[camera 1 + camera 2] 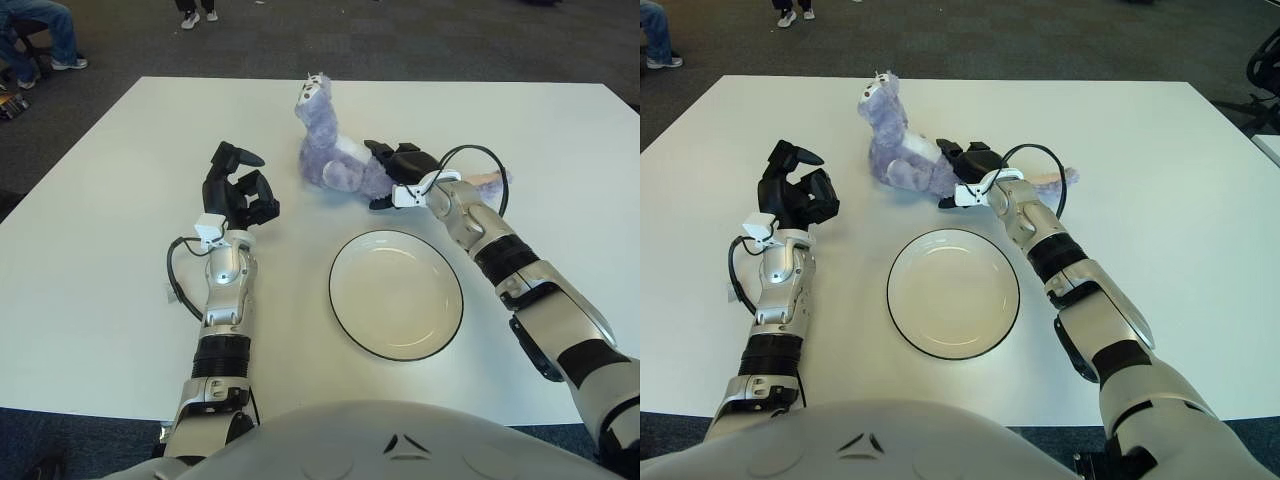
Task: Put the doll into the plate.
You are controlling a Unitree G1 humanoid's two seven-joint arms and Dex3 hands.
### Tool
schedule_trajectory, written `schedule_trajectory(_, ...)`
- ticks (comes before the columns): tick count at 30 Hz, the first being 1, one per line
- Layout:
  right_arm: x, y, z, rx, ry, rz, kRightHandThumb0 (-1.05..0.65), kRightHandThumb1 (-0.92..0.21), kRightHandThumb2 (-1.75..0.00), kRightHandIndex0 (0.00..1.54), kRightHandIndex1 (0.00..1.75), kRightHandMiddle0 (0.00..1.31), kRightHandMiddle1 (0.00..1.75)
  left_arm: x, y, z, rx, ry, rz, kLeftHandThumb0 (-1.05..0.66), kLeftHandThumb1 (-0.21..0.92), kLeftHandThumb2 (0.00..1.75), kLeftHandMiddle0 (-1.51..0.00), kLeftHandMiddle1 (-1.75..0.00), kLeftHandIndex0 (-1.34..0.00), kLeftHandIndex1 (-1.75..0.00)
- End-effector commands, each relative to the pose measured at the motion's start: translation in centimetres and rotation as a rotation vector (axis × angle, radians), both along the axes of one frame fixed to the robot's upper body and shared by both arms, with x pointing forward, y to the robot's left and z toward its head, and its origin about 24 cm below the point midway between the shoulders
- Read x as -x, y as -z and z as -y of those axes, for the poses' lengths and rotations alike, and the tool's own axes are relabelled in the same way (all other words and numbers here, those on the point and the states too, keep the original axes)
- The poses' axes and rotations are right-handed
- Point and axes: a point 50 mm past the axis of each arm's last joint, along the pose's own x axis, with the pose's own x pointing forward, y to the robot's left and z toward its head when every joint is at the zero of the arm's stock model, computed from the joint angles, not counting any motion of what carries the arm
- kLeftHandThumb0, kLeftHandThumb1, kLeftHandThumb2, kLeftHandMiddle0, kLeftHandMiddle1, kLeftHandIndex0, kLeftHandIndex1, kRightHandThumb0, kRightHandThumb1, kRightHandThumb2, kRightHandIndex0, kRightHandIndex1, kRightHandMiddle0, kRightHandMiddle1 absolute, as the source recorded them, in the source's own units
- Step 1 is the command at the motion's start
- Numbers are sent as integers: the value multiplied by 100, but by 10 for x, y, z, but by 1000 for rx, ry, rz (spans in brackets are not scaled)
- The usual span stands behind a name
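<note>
A soft purple plush doll (335,150) with a white belly and a pale snout lies on the far middle part of the white desk (90,270), its head lifted toward the far side and its body stretched toward the right, so its long axis goes from far-left to near-right. The round cream plate with a thin dark rim (396,294) lies empty on the desk, nearer than the doll and a little to the right of it, apart from it. The right hand (398,172) is at the right end of the doll's body, its dark fingers (381,151) reaching onto the fur and touching it; whether they already close around the body I cannot tell, because the hand covers the place of contact. The left hand (238,190) shows to the left of the doll, clearly apart from it, with its fingers curled and holding nothing. The right hand is therefore much nearer to the doll and is the one at work. In my judgement the grasp is only being made, and the coming move is a short carry from the doll's place toward the near side, over the rim of the plate.
</note>
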Motion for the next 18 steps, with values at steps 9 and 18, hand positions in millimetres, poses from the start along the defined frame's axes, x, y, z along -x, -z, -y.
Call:
schedule_trajectory(9, 12, 41, 8, 38, 46, -107, -47, -40, -84, 3, 165, 0, 76, 14, 29, 3, 28, -13, -114, -46, 38, 124, -128, -175, -56, -175)
schedule_trajectory(18, 13, 39, 6, 14, 62, -117, 38, -38, -120, 51, 174, 0, 147, 14, 29, 4, 30, -19, -115, -46, 37, 125, -128, -175, -57, -175)
